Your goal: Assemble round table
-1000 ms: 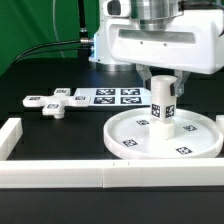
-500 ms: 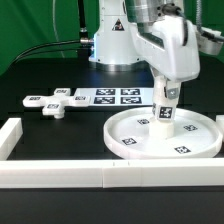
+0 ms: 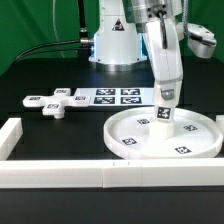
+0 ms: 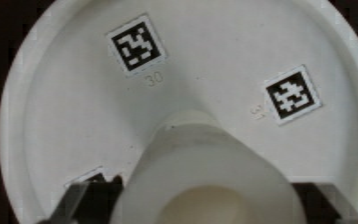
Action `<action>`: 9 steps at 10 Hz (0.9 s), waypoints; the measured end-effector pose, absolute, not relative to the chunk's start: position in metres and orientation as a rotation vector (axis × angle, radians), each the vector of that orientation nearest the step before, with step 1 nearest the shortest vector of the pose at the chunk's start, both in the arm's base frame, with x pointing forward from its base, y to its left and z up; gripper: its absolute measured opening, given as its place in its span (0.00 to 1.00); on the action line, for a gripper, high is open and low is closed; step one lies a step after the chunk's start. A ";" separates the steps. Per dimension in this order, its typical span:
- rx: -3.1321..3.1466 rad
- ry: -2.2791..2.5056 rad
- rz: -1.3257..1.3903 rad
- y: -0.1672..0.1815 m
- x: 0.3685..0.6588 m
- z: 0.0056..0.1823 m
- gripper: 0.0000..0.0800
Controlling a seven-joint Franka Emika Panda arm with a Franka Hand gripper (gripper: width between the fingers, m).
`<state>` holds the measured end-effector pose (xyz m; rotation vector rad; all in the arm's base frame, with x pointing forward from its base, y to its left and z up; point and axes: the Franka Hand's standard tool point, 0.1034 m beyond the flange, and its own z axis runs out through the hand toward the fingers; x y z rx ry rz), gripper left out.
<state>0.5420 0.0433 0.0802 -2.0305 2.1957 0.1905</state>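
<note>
The pincer [image 3: 165,104] grips the thick short cylinder [image 3: 163,122], upright on the hub of the rimmed disc [image 3: 120,140] by the table's edge nearest the exterior camera; seating it probably calls for twisting it down.

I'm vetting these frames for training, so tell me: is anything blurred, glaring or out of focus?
Exterior view: evenly lit, fairly sharp, white disc bright against the dark table. Wrist view: cylinder near the lens looks soft and oversized; the disc's tags are slightly blurred.
</note>
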 end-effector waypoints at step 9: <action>-2.574 1.476 0.135 0.047 0.546 0.079 0.81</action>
